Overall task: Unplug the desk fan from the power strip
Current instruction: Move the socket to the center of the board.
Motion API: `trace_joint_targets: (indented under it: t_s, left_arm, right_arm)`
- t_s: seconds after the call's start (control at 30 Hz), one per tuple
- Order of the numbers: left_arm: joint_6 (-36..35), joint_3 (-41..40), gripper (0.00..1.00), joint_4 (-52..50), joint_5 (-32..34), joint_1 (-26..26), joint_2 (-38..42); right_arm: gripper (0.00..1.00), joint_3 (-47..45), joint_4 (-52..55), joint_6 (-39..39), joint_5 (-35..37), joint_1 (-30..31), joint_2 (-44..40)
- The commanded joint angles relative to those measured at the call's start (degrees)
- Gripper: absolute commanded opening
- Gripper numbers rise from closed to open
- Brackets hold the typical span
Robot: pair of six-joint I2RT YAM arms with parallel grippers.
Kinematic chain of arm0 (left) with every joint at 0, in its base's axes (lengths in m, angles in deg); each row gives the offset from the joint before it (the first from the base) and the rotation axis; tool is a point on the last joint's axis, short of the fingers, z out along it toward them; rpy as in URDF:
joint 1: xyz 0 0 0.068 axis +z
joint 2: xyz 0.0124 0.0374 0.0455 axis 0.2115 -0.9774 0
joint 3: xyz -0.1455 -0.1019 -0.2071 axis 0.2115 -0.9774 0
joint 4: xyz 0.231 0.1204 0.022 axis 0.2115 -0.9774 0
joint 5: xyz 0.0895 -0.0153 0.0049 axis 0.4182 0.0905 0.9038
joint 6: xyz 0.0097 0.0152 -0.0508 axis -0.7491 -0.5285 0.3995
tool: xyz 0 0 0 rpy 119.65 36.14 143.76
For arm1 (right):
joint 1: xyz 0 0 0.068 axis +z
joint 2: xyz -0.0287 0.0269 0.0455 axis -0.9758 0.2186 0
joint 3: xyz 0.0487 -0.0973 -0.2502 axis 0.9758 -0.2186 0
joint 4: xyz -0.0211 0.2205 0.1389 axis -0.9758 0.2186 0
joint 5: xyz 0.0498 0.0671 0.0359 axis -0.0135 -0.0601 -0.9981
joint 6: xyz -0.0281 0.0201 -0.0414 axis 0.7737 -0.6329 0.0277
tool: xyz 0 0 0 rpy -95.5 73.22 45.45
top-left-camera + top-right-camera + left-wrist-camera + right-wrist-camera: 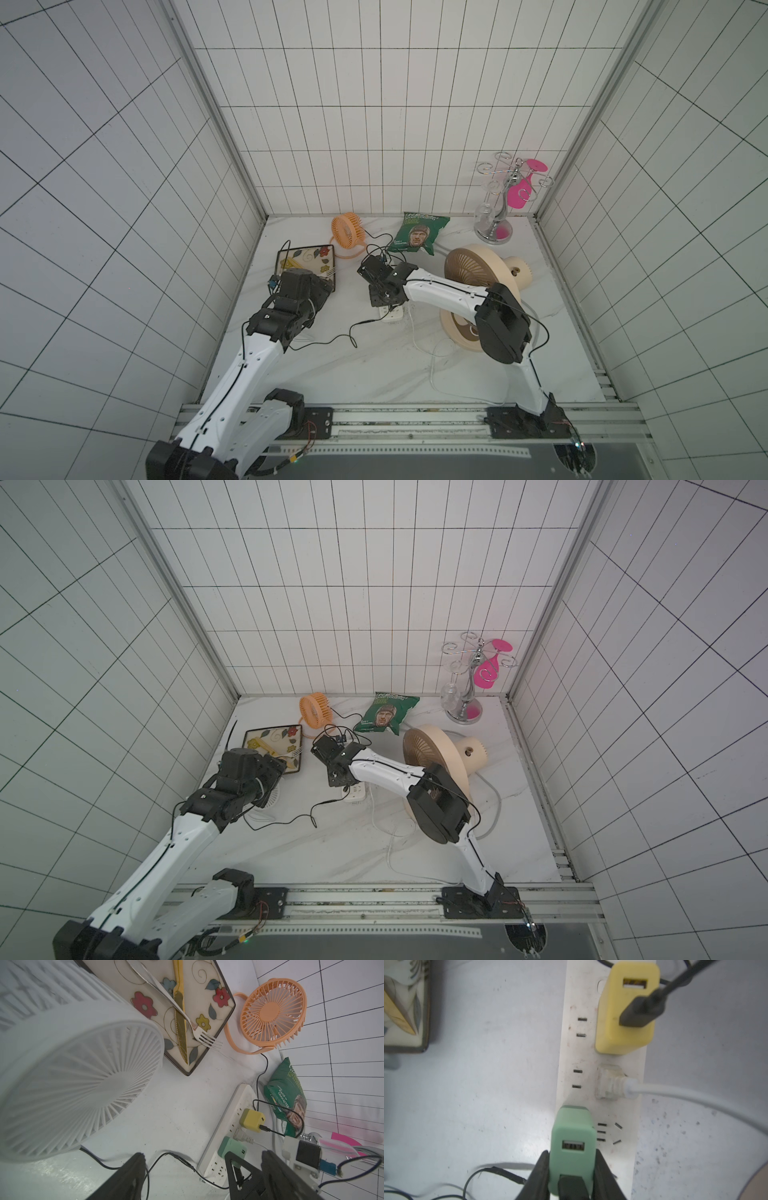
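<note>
**mk:** what's hard to see here? From above, the long flat white plastic power strip (392, 314) is mostly buried under the right arm's wrist. Only its 6 o'clock end pokes out.

**jo:** yep. The small round white plastic desk fan (271, 800) is just a sliver under the left arm, and in the left wrist view it's blurry and cut off. Its black lead heads toward the strip, but I lose it behind the fingers. The frame edge chops the mint-green square USB adapter (571, 1132) too.

**mk:** and strip vs gripper?

**jo:** strip lies flat about mid-table, with the big round beige fan (469, 266) at its 3 o'clock and the flowered square plate (309, 254) at 10 o'clock. The right gripper (572, 1159) sits right over it, clamped on that green adapter, which is plugged into the strip. The left gripper (187, 1159) hangs at the strip's 9 o'clock by the white fan, jaws apart, gripping nothing.
</note>
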Motion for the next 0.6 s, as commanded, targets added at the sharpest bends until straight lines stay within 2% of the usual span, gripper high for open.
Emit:
trace_joint_targets:
  t_s: [0.0, 0.27, 0.5, 0.57]
  left_arm:
    - [-1.47, -0.82, 0.85, 5.63, -3.65, 0.38, -2.47]
    - [-2.38, -1.35, 0.69, 15.7, -13.56, -0.64, -14.59]
    - [1.63, -1.98, 0.68, 23.94, -15.86, -9.43, -22.88]
    - [3.2, -2.68, 0.64, 27.68, -17.93, -10.71, -25.82]
  right_arm:
    - [0.3, -5.22, -0.94, 4.15, -0.97, 1.05, -4.67]
    - [0.3, -17.73, -4.93, 10.34, -6.87, 1.07, -11.82]
    - [0.37, -22.65, -8.18, 17.29, -9.58, 0.99, -17.01]
    - [0.37, -23.42, -8.8, 17.94, -10.25, 0.83, -17.19]
